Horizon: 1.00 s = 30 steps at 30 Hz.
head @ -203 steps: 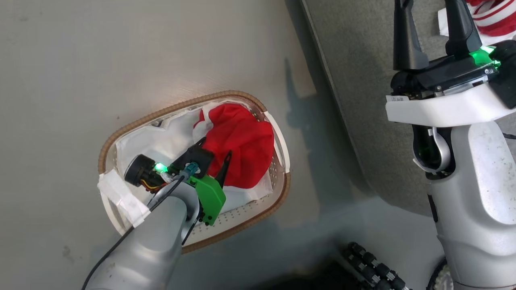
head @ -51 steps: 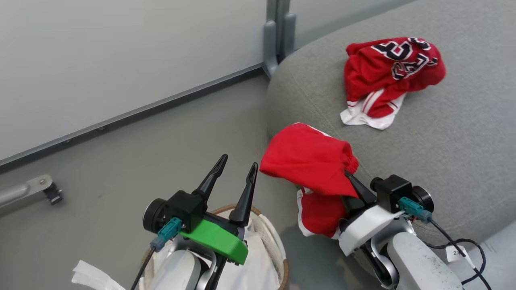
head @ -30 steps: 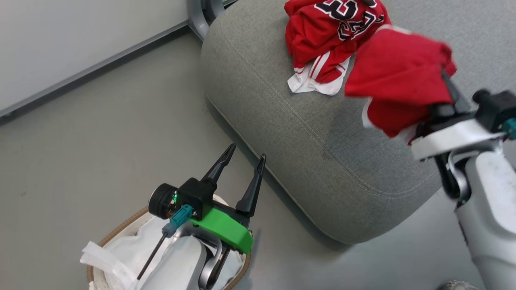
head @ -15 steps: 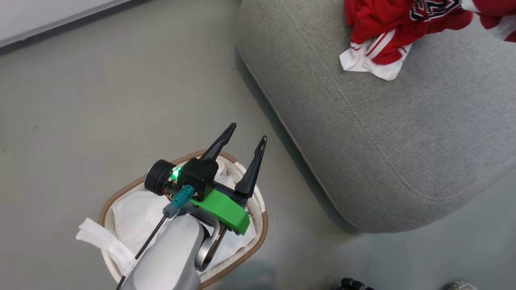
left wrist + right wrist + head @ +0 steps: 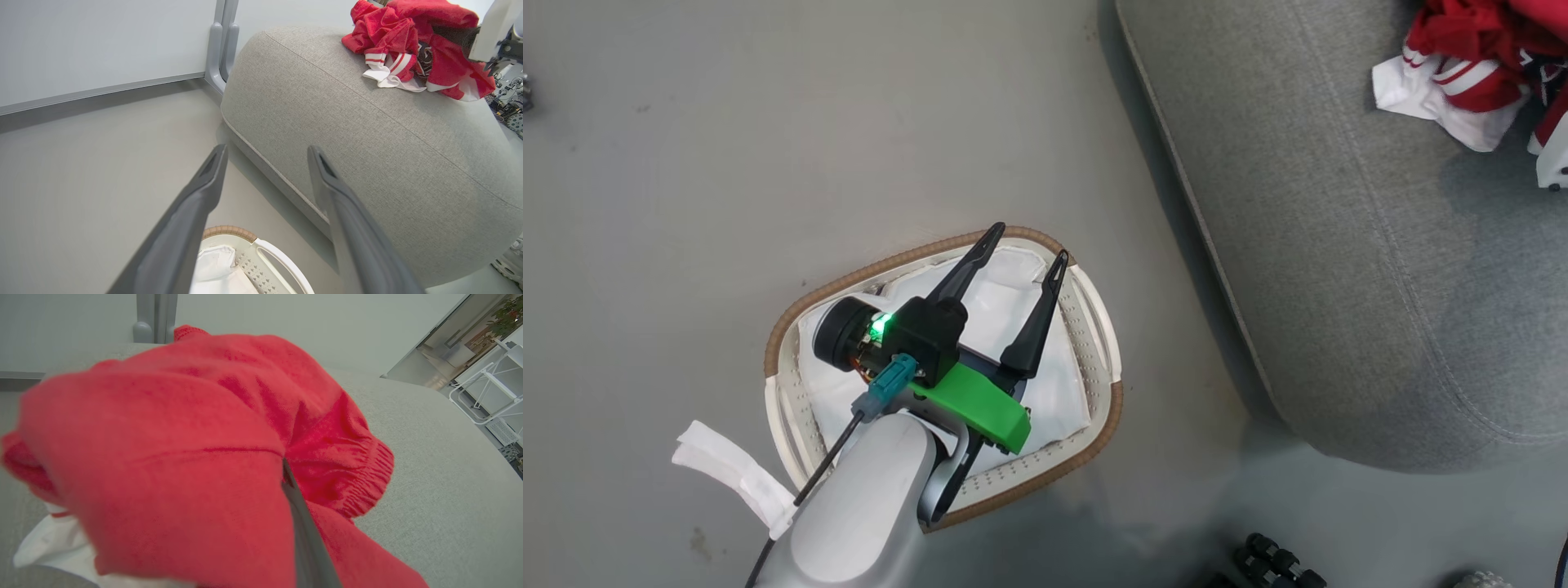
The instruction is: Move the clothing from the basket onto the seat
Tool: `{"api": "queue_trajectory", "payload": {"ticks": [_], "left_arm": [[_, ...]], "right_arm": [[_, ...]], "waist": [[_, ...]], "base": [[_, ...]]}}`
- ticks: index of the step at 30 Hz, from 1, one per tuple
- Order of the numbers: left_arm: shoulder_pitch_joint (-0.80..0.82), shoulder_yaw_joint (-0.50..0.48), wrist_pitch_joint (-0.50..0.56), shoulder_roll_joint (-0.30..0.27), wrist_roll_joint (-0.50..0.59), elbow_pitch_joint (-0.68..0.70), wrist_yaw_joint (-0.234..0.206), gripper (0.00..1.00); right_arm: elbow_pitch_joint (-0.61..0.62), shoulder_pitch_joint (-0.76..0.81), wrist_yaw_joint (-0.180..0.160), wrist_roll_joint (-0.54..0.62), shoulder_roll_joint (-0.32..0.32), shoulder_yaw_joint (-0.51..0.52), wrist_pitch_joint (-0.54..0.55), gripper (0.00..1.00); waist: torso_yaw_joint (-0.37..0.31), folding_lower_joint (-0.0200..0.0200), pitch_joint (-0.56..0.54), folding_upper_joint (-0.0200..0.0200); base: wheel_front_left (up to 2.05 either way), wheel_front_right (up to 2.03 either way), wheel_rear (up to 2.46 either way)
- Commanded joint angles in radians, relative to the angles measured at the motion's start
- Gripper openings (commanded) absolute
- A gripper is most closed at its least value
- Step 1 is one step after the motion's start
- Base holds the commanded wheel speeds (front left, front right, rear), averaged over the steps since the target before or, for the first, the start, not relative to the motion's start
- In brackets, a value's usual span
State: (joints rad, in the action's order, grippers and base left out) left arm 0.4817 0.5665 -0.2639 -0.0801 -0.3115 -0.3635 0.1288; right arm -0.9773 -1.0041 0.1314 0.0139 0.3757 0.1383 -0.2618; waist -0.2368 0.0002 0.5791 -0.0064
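Grey floor (image 5: 768,122) is surrounding the basket (image 5: 1104,408) in the head view. The left gripper (image 5: 1030,242) is waiting above it, fingers spread, since only a white liner (image 5: 1013,286) is lying where red fabric lay earlier. Left wrist view: clothing (image 5: 388,36) is resting on the seat (image 5: 367,143). Right wrist view: the right gripper (image 5: 288,477) is pinching a garment (image 5: 163,457) over the seat, presumably for release.

Basket (image 5: 1104,327) on floor (image 5: 686,163), left of seat (image 5: 1339,245) – near, apart. Liner sheet (image 5: 1005,298) inside basket; left hand (image 5: 1028,243) above it (fingertips over far rim). Clothing (image 5: 1462,73) heaped on seat – far right, well apart from basket.
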Motion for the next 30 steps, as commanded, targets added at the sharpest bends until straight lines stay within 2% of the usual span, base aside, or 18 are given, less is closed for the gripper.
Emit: {"api": "queue_trajectory", "payload": {"ticks": [1,4,5,7,14,21,30], "left_arm": [[0.022,-0.007,-0.001,-0.002,0.000,0.003,0.003,1.00],[0.023,-0.015,-0.001,-0.002,0.002,0.003,0.003,1.00],[0.022,-0.018,-0.001,-0.003,0.002,0.002,0.003,1.00],[0.018,-0.027,-0.001,-0.006,0.004,-0.002,0.003,1.00],[-0.027,-0.060,-0.001,-0.005,0.002,-0.019,0.003,1.00],[-0.094,-0.132,-0.001,0.004,0.010,-0.039,0.003,1.00],[-0.199,-0.268,-0.001,0.014,0.055,-0.033,0.003,1.00]], "right_arm": [[-0.009,0.020,-0.001,0.009,-0.004,0.012,-0.004,0.00],[-0.007,0.049,-0.001,0.014,-0.020,0.044,-0.004,0.02],[0.003,0.056,-0.001,0.015,-0.026,0.053,-0.004,0.25],[0.023,0.078,-0.001,0.018,-0.040,0.069,-0.004,1.00],[0.112,0.186,-0.001,0.003,-0.080,0.097,-0.003,1.00],[0.211,0.323,-0.001,-0.021,-0.098,0.075,-0.003,1.00],[0.326,0.459,-0.001,-0.095,-0.140,-0.046,-0.003,1.00]], "waist": [[0.042,-0.0002,0.041,0.0064],[0.041,-0.0002,0.036,0.0064],[0.039,-0.0002,0.032,0.0064],[0.033,-0.0002,0.020,0.0064],[0.010,-0.0002,-0.072,0.0064],[-0.001,-0.0002,-0.185,0.0064],[0.020,-0.0002,-0.311,0.0064]], "base": [[0.00,0.00,0.00],[0.00,0.00,0.00],[0.00,0.00,0.00],[0.00,0.00,0.00],[0.00,0.00,0.00],[0.00,0.00,0.00],[0.00,0.00,0.00]]}}
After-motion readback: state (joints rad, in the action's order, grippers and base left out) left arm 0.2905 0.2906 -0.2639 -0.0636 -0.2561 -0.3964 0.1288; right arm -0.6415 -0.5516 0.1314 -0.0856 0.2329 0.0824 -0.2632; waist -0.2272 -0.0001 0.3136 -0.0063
